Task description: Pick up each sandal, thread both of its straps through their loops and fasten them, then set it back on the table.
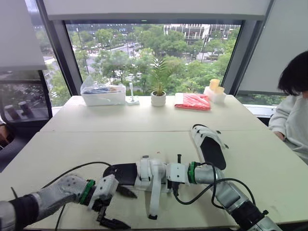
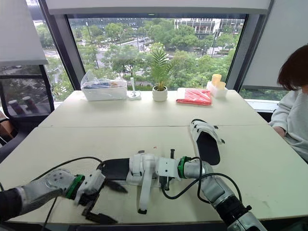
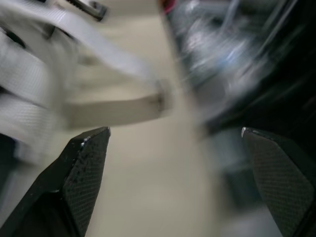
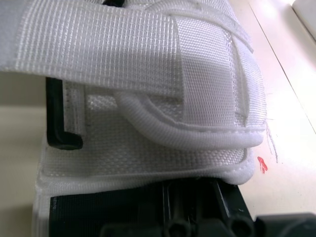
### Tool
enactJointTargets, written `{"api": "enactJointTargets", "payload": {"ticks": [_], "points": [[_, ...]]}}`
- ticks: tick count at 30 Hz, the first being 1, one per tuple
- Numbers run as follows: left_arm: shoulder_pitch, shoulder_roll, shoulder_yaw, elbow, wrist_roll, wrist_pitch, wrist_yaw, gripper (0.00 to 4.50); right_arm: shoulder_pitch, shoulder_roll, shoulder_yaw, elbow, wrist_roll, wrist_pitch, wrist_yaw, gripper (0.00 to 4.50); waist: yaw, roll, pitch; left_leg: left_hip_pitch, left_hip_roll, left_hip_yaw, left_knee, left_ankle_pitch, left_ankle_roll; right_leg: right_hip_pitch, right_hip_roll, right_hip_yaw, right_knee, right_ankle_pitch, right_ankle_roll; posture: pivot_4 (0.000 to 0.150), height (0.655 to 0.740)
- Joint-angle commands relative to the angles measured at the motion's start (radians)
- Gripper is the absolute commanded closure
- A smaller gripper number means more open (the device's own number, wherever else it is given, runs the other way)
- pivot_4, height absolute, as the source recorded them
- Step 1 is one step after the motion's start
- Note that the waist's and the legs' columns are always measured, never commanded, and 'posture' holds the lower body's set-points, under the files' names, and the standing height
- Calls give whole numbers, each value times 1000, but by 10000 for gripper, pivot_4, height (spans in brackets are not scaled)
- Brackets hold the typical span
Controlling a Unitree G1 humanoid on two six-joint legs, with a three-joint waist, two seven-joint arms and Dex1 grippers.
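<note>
A sandal with a black sole and white straps [image 1: 144, 174] is held just above the table near the front edge, with my right gripper [image 1: 167, 177] shut on its side. In the right wrist view its white woven strap [image 4: 148, 64] is very close. One loose strap [image 1: 154, 199] hangs down from it towards the table. My left gripper [image 1: 117, 208] is open just left of and below the sandal, its fingers [image 3: 84, 173] spread wide and apart from the strap [image 3: 113, 111]. The second sandal [image 1: 209, 147] lies flat on the table to the right.
At the far edge of the table [image 1: 72, 154] stand a clear plastic box [image 1: 103, 94], a small potted plant [image 1: 158, 91], a red packet [image 1: 193, 101] and yellow cups [image 1: 215, 89]. A person [image 1: 293, 110] sits at the right side.
</note>
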Motion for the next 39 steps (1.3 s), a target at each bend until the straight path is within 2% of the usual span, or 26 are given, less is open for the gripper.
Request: {"api": "enactJointTargets", "payload": {"ticks": [1, 7, 14, 21, 24, 31, 34, 39], "points": [[22, -45, 169, -43, -106, 312, -68, 977, 51, -5, 71, 75, -52, 43, 38, 45000, 0, 0, 0, 0, 0, 0, 0, 0, 0, 0, 1, 0, 0, 0, 0, 1500, 7374], [123, -177, 368, -39, -52, 573, -12, 977, 58, -6, 72, 60, -49, 52, 45, 45000, -4, 1, 0, -1, 1, 0, 0, -2, 3, -2, 2, 0, 0, -2, -2, 1500, 7374], [217, -371, 527, -22, 128, 618, 95, 977, 73, -9, 72, 34, -45, 68, 47, 45000, 3, 1, -1, -1, 1, -1, 0, -2, 3, -2, 1, 1, 0, -2, -2, 1500, 7374], [262, -501, 644, -25, 200, 693, 124, 977, 91, -13, 72, 8, -45, 84, 48, 45000, 15, 2, -1, -1, 1, 0, -2, -2, 3, -3, 1, 2, -1, -3, -3, 1500, 7374], [271, -533, 678, -31, 225, 728, 115, 9491, 93, -12, 73, 3, -46, 89, 48, 45000, 16, 2, -1, -1, 1, 0, -2, -2, 3, -3, 0, 2, -1, -3, -3, 1500, 7374], [286, -581, 745, -59, 241, 810, 100, 44345, 93, -8, 76, 4, -47, 93, 47, 45000, 18, 3, -3, -1, 1, 0, -3, -2, 2, -3, 0, 2, -2, -3, -3, 1500, 7374], [279, -587, 783, -81, 201, 889, 93, 44345, 95, -9, 75, 2, -49, 94, 48, 45000, 19, 3, -4, 0, 1, -1, -2, -2, 2, -2, -2, 2, -2, -4, -7, 1500, 7374], [204, -619, 917, -38, 38, 1110, 124, 44345, 95, -11, 71, 5, -51, 92, 46, 45000, 18, 3, -4, -2, 1, -1, -2, -2, 2, -4, -1, 2, -2, -2, -4, 1500, 7374]]}}
